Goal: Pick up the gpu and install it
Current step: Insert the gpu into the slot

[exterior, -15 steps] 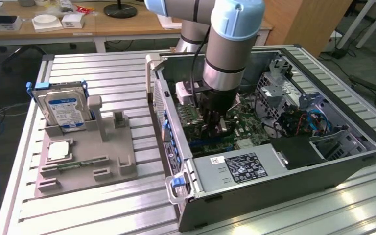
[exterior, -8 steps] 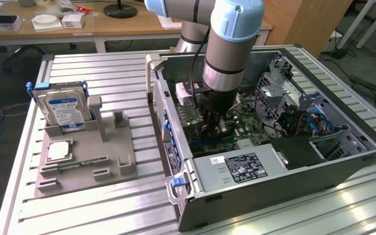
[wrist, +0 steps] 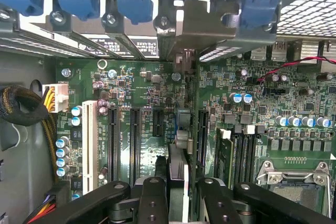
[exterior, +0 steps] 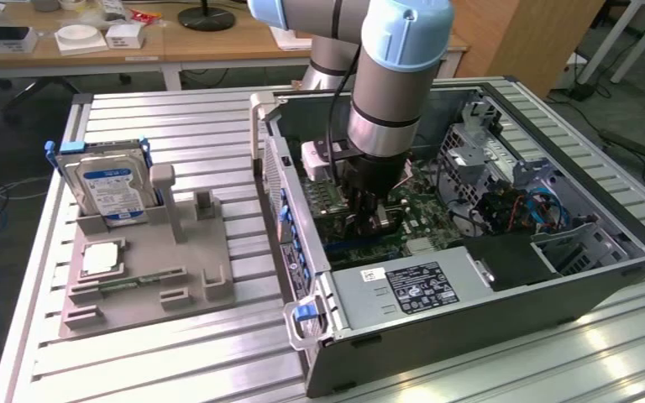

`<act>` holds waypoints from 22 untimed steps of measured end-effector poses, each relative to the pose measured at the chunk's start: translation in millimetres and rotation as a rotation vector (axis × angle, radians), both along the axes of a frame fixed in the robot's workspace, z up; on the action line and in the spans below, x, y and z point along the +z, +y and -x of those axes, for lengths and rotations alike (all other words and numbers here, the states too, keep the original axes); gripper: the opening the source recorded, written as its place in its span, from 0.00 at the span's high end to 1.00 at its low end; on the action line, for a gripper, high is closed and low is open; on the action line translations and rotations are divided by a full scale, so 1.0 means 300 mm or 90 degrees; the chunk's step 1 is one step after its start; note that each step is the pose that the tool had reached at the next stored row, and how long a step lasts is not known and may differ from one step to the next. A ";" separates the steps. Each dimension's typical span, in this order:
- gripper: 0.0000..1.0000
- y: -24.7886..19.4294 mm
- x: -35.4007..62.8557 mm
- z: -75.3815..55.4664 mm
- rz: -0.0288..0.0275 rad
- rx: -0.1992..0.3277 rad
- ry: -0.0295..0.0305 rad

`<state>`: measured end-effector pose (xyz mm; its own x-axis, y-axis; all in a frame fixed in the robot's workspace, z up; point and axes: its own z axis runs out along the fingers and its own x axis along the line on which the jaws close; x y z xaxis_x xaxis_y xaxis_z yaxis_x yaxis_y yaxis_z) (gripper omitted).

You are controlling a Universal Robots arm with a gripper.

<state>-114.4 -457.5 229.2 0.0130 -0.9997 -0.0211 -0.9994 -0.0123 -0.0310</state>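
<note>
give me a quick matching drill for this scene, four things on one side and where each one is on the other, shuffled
Things:
1. gpu
2. hard drive
3. memory stick
4. gripper

Places:
A. upright in the grey holder, outside the case
B. on its long edge in the grey holder
C. inside the computer case, above the motherboard
D. edge-on between the fingers, over the slots

Pairs: 1-D, 2-A, 3-B, 4-C
</note>
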 end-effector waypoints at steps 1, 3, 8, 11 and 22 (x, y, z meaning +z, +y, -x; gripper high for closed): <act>0.73 0.000 0.000 0.000 0.0000 0.000 0.0000; 0.73 0.000 0.000 0.000 0.0000 0.000 0.0000; 0.73 0.000 0.004 0.000 -0.0001 0.000 0.0000; 0.73 0.000 0.007 0.000 -0.0003 0.000 -0.0001; 0.73 0.000 0.008 0.000 0.0000 0.000 0.0000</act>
<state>-114.4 -457.5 231.6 0.0130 -0.9997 -0.0211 -0.9994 -0.0123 -0.0310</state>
